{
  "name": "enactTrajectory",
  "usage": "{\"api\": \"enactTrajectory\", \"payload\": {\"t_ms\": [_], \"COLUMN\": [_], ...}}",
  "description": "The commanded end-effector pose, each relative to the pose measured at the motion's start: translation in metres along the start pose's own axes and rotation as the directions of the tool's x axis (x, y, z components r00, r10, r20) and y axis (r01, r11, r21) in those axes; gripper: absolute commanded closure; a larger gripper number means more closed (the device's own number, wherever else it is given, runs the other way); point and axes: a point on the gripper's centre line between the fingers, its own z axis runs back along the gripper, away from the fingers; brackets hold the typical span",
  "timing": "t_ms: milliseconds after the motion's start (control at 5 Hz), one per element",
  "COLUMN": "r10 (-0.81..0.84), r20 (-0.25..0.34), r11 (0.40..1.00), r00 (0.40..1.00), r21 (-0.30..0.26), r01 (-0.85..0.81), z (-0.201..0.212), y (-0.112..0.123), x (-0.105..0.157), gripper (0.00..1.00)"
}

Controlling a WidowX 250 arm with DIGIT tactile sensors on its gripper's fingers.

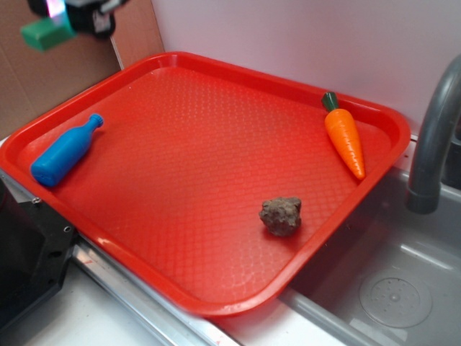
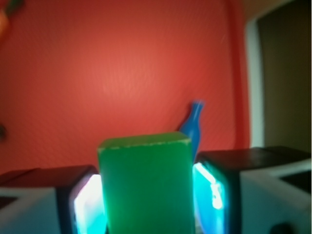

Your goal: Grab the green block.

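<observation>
Gripper pinching green block between both pads, block upright and filling gap. Exterior view: gripper high above red tray, beyond its far-left corner, block sticking out below it, clear of everything. Blue bottle lies on tray beneath gripper, untouched; carrot and brown lump well apart, far side. Judgement: grab looks done, block lifted; nothing obvious left beyond keeping hold.
</observation>
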Motion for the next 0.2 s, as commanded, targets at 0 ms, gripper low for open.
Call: {"api": "enactTrajectory", "payload": {"t_ms": [0], "r10": [0.009], "r20": [0.069], "r11": [1.000], "r00": [0.998], "r21": [0.008], "r01": [-0.009], "z": [0.0220], "y": [0.0008], "x": [0.0063], "gripper": [1.00]}}
